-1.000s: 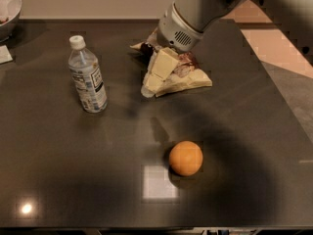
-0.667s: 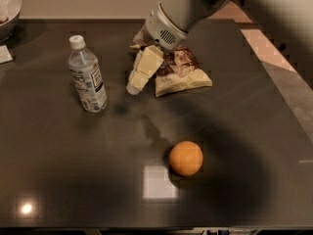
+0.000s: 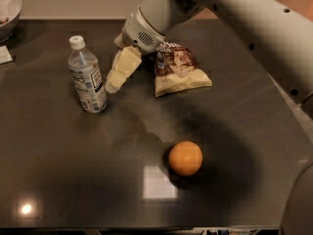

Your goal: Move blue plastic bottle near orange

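The blue plastic bottle (image 3: 88, 77) stands upright on the dark table at the left, white cap on top, printed label around its middle. The orange (image 3: 185, 157) rests on the table right of centre, nearer the front, well apart from the bottle. My gripper (image 3: 117, 77) hangs from the arm that reaches in from the upper right. Its cream-coloured fingers point down and left, just to the right of the bottle, close to it and holding nothing.
A brown-and-cream snack bag (image 3: 177, 70) lies behind the gripper, right of it. A bowl (image 3: 10, 9) sits at the far left corner with a white card (image 3: 5, 54) below it. The dark table (image 3: 73, 160) shows bright light reflections near the front.
The gripper has swung left across the table, from over the snack bag to right beside the bottle. The bottle, the orange and the bag have not moved.
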Motion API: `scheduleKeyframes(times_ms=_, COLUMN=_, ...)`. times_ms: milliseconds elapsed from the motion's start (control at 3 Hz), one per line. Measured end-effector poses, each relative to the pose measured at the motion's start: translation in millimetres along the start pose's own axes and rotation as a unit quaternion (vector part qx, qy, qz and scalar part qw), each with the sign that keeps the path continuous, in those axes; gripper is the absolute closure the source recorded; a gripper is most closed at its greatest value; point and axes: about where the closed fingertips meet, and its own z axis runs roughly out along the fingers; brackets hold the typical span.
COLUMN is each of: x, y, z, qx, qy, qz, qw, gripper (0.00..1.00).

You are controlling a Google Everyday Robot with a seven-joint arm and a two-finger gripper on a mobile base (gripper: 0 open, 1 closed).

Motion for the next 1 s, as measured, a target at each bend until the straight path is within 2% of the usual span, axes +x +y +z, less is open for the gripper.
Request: scheduleKeyframes(times_ms=1000, x=-29, y=-6, z=35, qx=-0.017, qy=-0.024, qz=0.007, qw=0.9995, gripper=0.00)
